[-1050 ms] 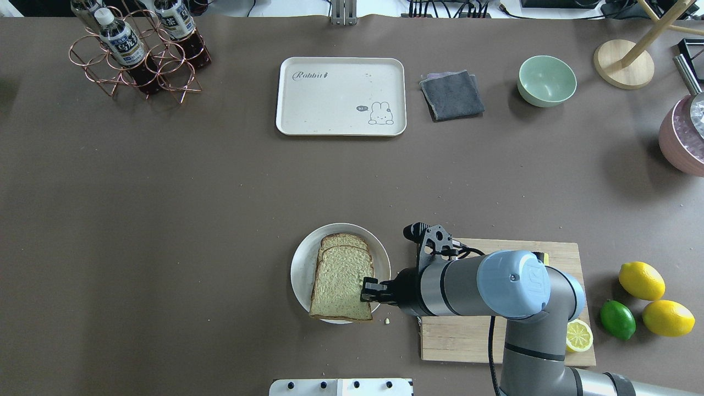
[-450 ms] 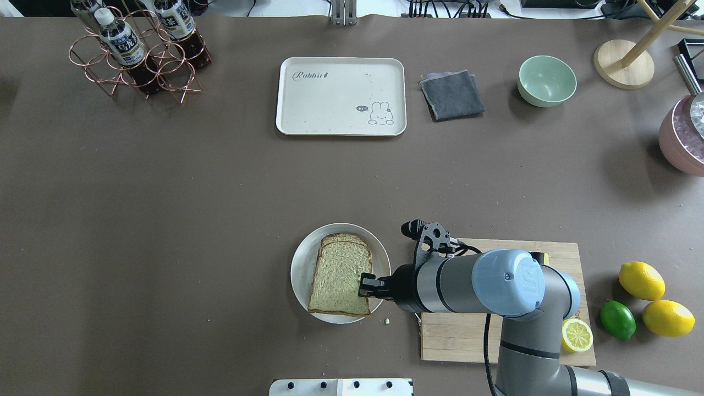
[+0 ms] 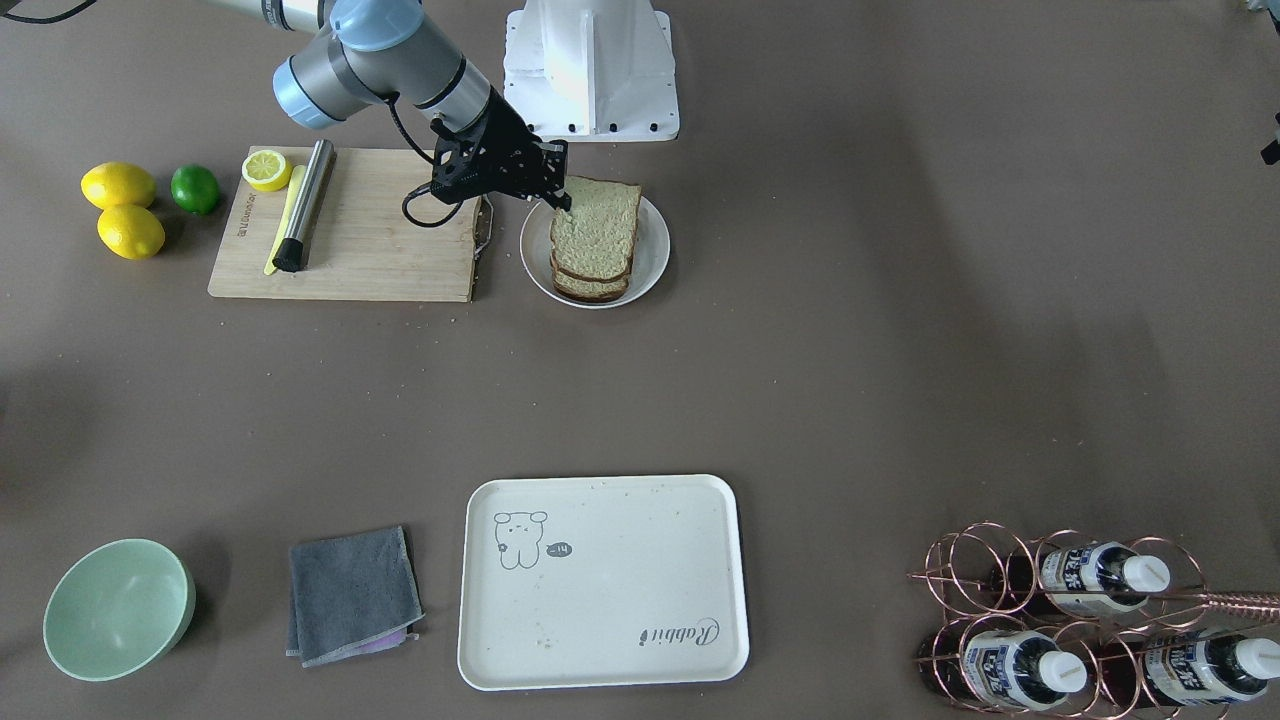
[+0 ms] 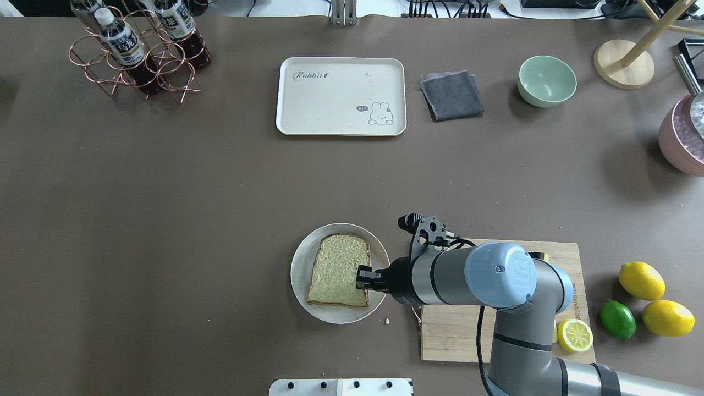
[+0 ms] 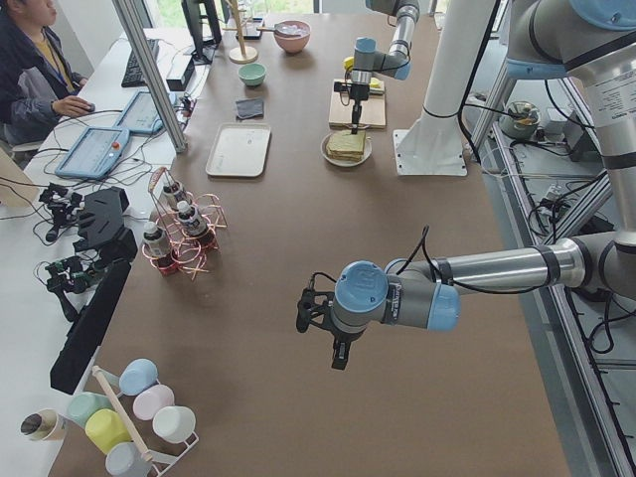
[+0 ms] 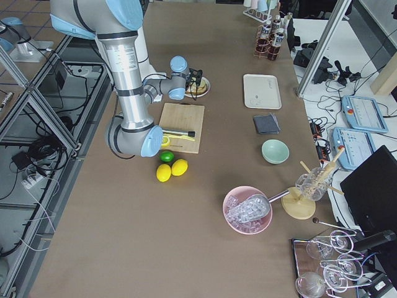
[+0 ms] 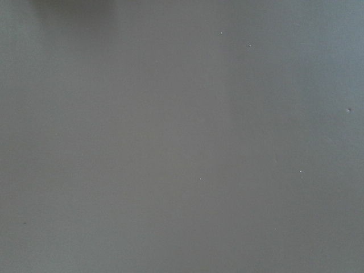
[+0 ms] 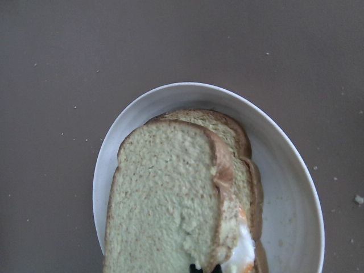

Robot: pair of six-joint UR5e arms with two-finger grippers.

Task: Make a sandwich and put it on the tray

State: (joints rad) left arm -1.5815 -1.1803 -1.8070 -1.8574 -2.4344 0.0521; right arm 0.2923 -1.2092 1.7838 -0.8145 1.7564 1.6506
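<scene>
The sandwich (image 4: 338, 269) lies on a round white plate (image 4: 300, 275) near the robot. It is two slices of pale bread with brown crust. White egg with an orange edge (image 8: 242, 250) peeks out between them in the right wrist view. My right gripper (image 4: 364, 276) is shut on the right edge of the top slice (image 3: 595, 215), which rests over the lower one. The cream tray (image 4: 341, 96) lies far across the table and holds nothing. My left gripper (image 5: 338, 353) hangs over bare table, far from the plate; I cannot tell whether it is open or shut.
A wooden cutting board (image 4: 456, 335) lies right of the plate with a half lemon (image 4: 575, 335) and a steel rod (image 3: 300, 205). Two lemons and a lime (image 4: 641, 280) lie further right. A grey cloth (image 4: 452, 94), a green bowl (image 4: 546, 81) and a bottle rack (image 4: 137, 52) stand along the far side.
My right gripper has carried the top slice away from the robot and a little left. The slice now covers the lower slice, which showed behind it before.
</scene>
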